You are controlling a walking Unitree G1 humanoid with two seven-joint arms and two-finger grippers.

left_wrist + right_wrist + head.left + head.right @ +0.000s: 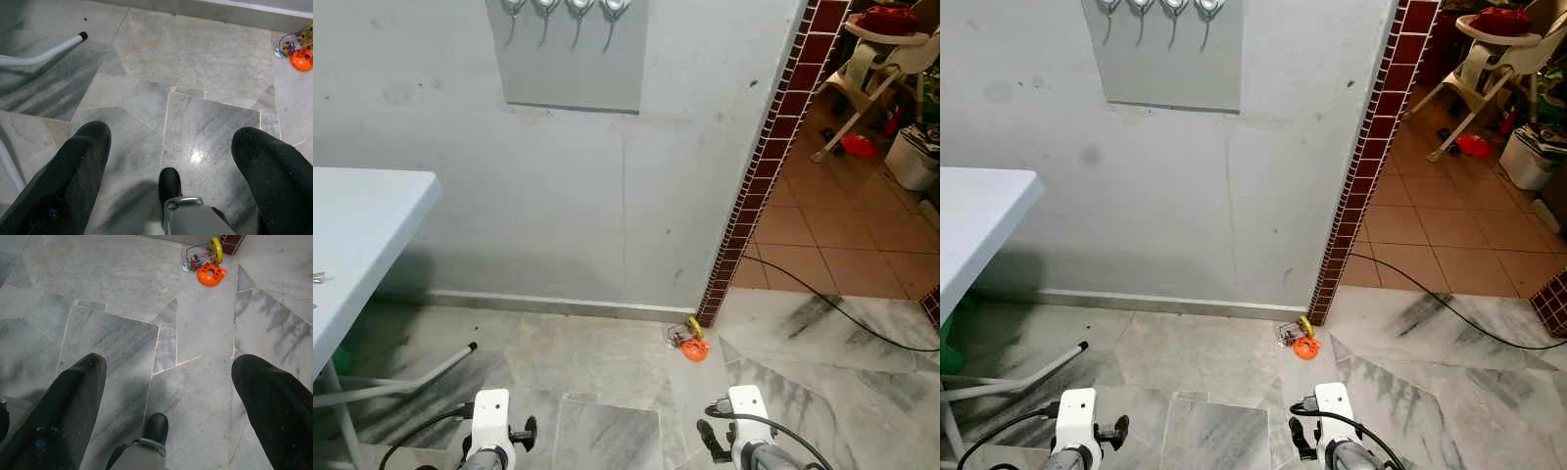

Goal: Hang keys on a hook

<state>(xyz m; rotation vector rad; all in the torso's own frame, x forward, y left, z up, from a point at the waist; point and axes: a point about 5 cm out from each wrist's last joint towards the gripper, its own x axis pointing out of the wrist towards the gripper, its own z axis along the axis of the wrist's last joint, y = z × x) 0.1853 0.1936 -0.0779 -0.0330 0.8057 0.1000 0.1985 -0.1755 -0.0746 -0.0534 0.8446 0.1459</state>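
Observation:
A grey board [573, 59] high on the wall carries a row of several silver hooks [578, 10], all bare. On the white table [362, 225], at the picture's left edge, lies a small metal thing [317, 279]; too little of it shows to tell what it is. Both arms hang low in front of me, the left wrist [491, 421] and the right wrist [744, 419] near the bottom edge. My left gripper [173, 137] is open over the marble floor and holds nothing. My right gripper [171, 363] is open too, with only floor between its fingers.
An orange and yellow toy [691, 343] lies on the floor at the foot of the brick-tiled wall corner [773, 147]. A black cable [832, 305] runs across the floor to the right. The table's leg [401, 377] slants out at the left. A high chair [876, 59] stands in the room beyond.

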